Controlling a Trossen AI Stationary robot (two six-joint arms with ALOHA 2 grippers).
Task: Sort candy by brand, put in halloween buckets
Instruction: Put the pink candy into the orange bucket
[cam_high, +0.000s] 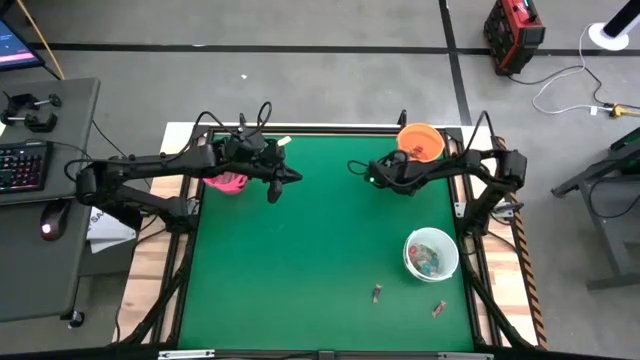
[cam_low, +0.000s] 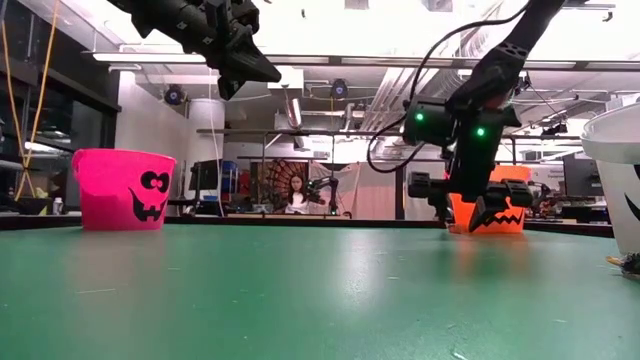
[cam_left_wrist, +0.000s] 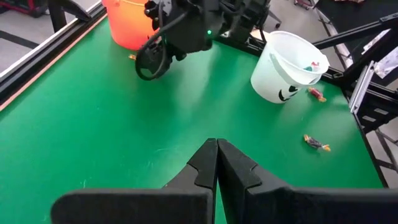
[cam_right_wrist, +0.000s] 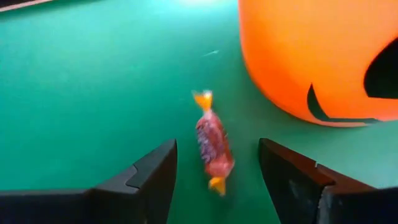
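Right gripper (cam_right_wrist: 217, 171) spread around a wrapped candy (cam_right_wrist: 212, 144) beside the orange bucket (cam_right_wrist: 323, 56).

In the high view, two loose candies (cam_high: 378, 294) lie low on the green table (cam_high: 300, 270), right of centre, just below the white bucket (cam_high: 431, 254), which holds more sweets. Higher up, the right gripper sits low at the table, its fingers (cam_right_wrist: 152, 174) apart on either side of a reddish candy, not touching it. The left gripper (cam_left_wrist: 217, 165), pressed together and empty, hangs raised near the pink bucket (cam_high: 228, 183) at upper left.
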